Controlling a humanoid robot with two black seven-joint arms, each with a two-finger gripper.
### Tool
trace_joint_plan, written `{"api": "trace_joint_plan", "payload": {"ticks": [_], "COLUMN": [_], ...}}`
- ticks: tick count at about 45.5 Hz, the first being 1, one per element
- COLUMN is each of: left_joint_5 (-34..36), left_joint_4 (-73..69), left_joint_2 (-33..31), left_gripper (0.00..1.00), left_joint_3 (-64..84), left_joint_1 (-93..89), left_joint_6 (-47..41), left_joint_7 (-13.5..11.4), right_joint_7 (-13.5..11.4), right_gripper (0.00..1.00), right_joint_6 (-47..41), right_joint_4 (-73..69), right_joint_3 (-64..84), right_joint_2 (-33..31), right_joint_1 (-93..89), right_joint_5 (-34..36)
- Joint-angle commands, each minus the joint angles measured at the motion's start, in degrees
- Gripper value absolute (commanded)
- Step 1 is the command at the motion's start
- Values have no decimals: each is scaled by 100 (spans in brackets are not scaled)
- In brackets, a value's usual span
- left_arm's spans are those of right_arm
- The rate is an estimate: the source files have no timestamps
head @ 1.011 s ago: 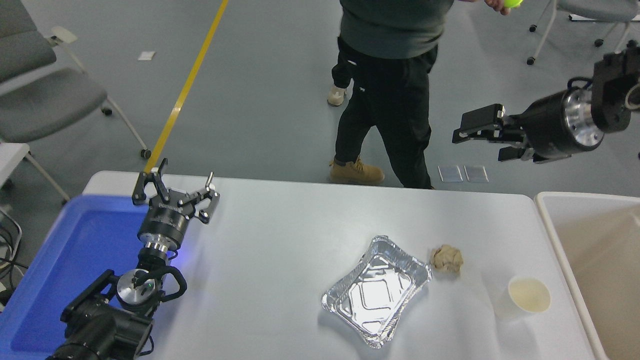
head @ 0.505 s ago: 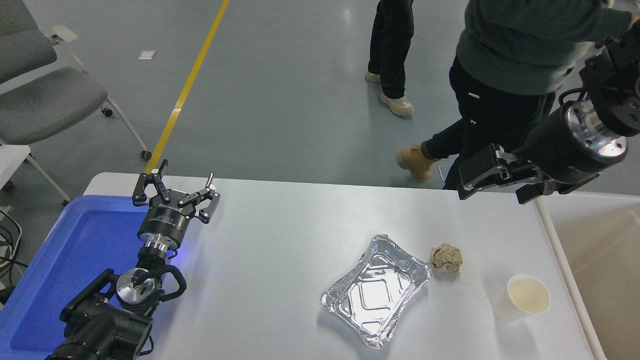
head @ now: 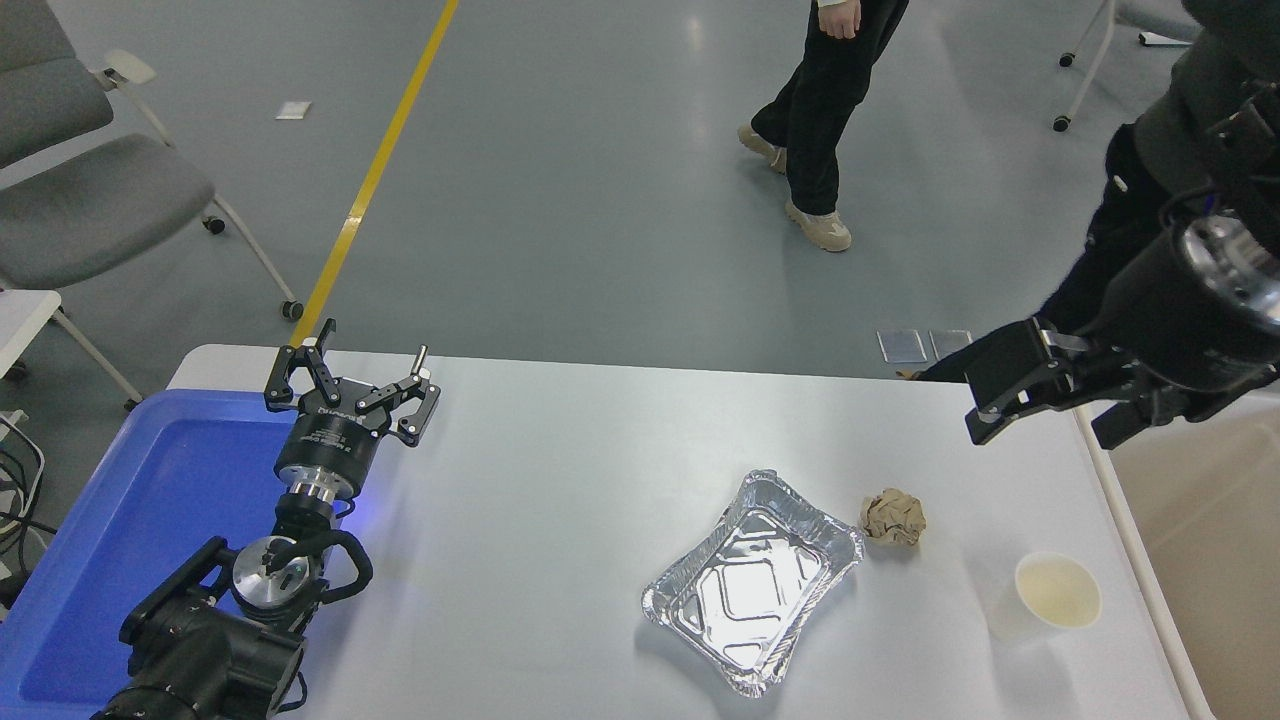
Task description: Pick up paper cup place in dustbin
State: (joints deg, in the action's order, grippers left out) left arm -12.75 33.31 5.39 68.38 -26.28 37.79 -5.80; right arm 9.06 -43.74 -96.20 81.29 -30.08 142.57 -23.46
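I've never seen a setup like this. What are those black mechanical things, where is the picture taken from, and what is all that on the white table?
The picture comes from a camera high on the robot, looking down over its white table. The black things are its two arms. The left gripper is parked open above a blue tray. The right gripper hangs open in the air at the right, holding nothing. On the table lie a foil tray, a crumpled paper ball and a paper cup, standing upright. The beige dustbin sits at the right edge; the cup is not yet in it. A person walks on the floor beyond.
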Motion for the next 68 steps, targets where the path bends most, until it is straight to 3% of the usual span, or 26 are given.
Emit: {"api": "trace_joint_plan", "payload": {"ticks": [1,8,13,34,48,68], "left_joint_5": [0,0,0,0,0,0], "left_joint_4": [0,0,0,0,0,0], "left_joint_2": [5,-3,5,5,5,-3], "left_gripper": [99,99,99,99,99,99], "left_joint_3": [0,0,0,0,0,0], "left_joint_1": [0,0,0,0,0,0], "left_joint_6": [-8,0,-8,0,-8,0], "left_joint_7": [-1,-1,-1,-1,-1,-1], "right_joint_7": [0,8,52,272,290,281], "right_gripper": [100,100,100,100,100,100], "right_joint_6": [672,1639,1878,2923,3214,3600], "right_joint_4": [23,137,312,1551,2527,3020], "right_joint_3": [89,-156,-526,-2037,-2407,-2653], "right_joint_2": [-771,-859,-1052,-1659,-1440,-1220], "right_joint_1": [-729,-1625,-2258,-5185,-6214,-6680], "right_joint_5": [-589,-686,-800,-2567,-2901,-2804]}}
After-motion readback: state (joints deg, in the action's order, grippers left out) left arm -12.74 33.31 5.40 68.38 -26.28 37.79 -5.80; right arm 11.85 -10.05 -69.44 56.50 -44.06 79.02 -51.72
